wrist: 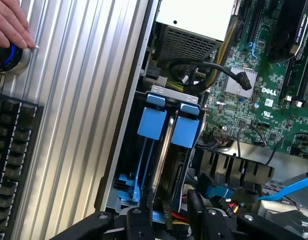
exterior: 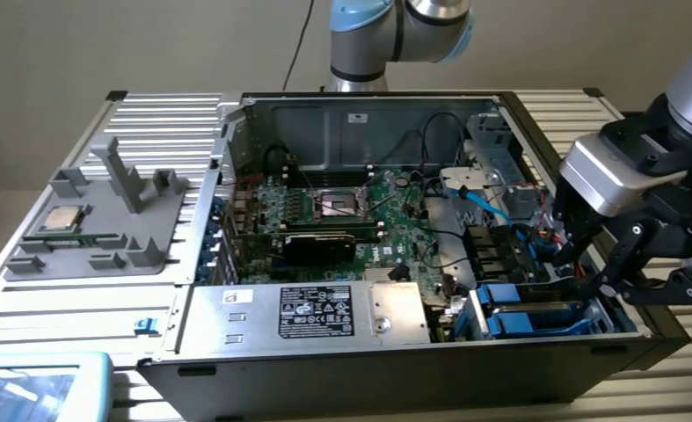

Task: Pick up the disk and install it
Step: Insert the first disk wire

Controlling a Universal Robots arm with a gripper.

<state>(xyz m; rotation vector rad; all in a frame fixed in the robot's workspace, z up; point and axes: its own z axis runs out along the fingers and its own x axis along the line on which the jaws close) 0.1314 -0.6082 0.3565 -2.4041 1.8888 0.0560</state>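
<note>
The install step is judged to be in hand: the gripper (exterior: 627,286) is seen poised over the drive bay (exterior: 557,327) at the corner of the opened computer case (exterior: 322,387), towards the exterior view's lower right. The disk (wrist: 170,162) is seen on edge inside that bay, framed by its blue carrier, with a second blue carrier (wrist: 153,122) just beside it. In the wrist view the gripper (wrist: 169,222) is lined up with the disk's near end. It is set partway between wide and narrow, and whether it is clamped on the disk or merely placed around it cannot be told. Whether the carrier is fully seated cannot be told either, so the task is judged to be close to its end but not confirmed as done. What is called for, by this judgement, is that the disk be kept square with the bay's rails and clear of the loose black cables (wrist: 209,70) and the blue data cable (exterior: 486,198) near the bay. The motherboard (exterior: 346,220) lies in the middle of the case, and the boxed power supply (exterior: 322,312) is mounted along the near wall. Outside the case, a person's hand (wrist: 9,22) is rested on a blue-lit button (wrist: 6,54) above a keyboard (wrist: 14,165), well apart from the bay.
</note>
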